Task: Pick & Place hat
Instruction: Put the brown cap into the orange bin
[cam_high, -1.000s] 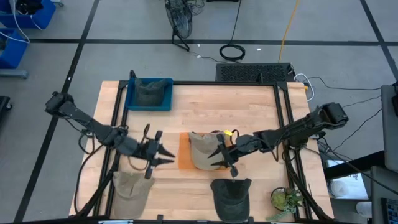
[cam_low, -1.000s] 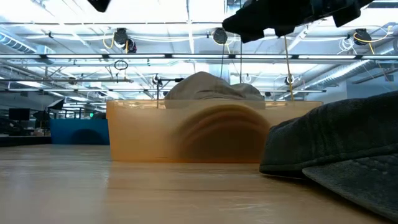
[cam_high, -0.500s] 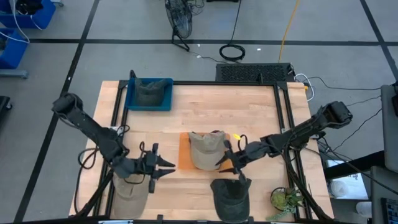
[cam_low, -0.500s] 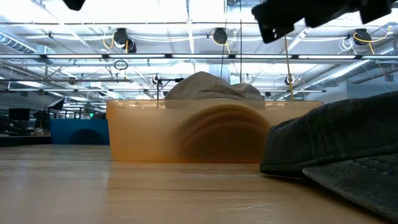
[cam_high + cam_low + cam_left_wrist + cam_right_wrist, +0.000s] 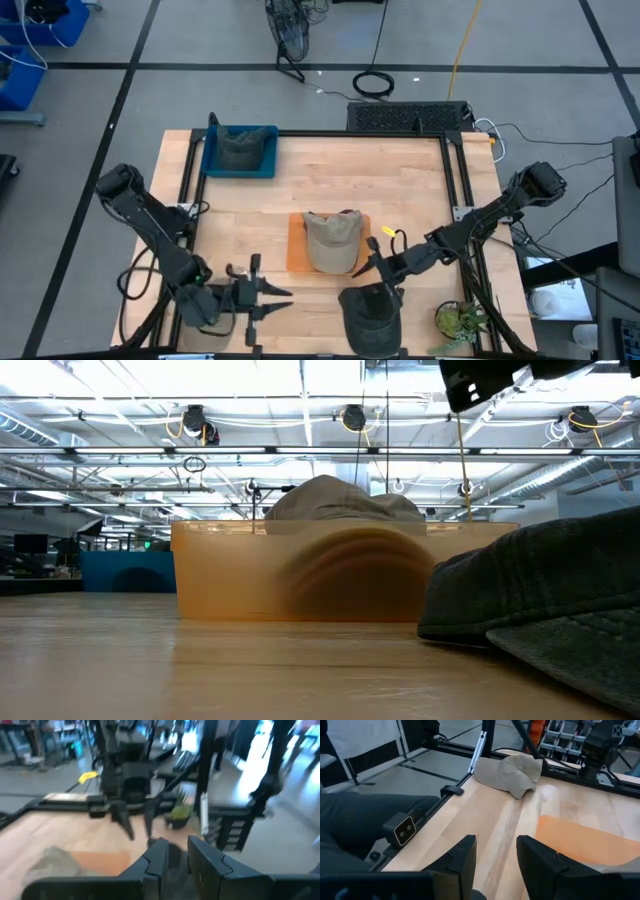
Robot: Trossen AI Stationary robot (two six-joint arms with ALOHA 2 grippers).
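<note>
I see a beige fabric cap sitting in the shallow orange plastic tray at the middle of the light wooden desk; in the low view its crown rises above the tray's translucent wall. My right gripper hovers just beside the tray's near right corner, above the dark grey cap at the desk's front edge, with its fingers parted and nothing between them. My left gripper is held high near the front left of the desk, pointing toward the middle, fingers set narrowly apart and empty. A second tan cap lies at the front left edge, mostly hidden under the left arm from above. An olive cap rests in the blue tray at the far left corner.
</note>
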